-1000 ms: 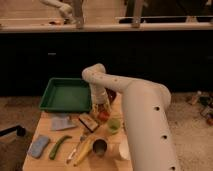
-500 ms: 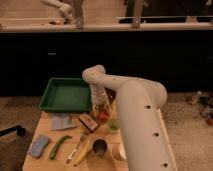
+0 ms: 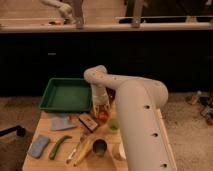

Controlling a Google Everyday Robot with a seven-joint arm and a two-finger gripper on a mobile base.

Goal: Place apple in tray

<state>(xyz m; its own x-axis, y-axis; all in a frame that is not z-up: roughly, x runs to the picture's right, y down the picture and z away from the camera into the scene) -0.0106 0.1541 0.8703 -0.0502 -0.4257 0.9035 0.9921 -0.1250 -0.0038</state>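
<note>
The apple [image 3: 103,116] is a small red-orange fruit on the wooden table, just right of the table's middle. My gripper [image 3: 101,108] reaches down from the white arm [image 3: 131,110] and sits right over the apple, touching or nearly touching its top. The green tray [image 3: 66,94] with sloping sides stands at the table's back left, empty, a short way left of the gripper.
A pale green round thing [image 3: 113,125] lies right of the apple. A brown block [image 3: 88,122], a grey-blue cloth [image 3: 60,122], a blue sponge [image 3: 38,146], a green pepper [image 3: 59,147], a banana [image 3: 84,151], a metal cup [image 3: 99,147] and a white cup [image 3: 119,150] lie nearer the front.
The arm has shifted slightly and the gripper has come down a little lower over the apple. The objects on the table have not moved.
</note>
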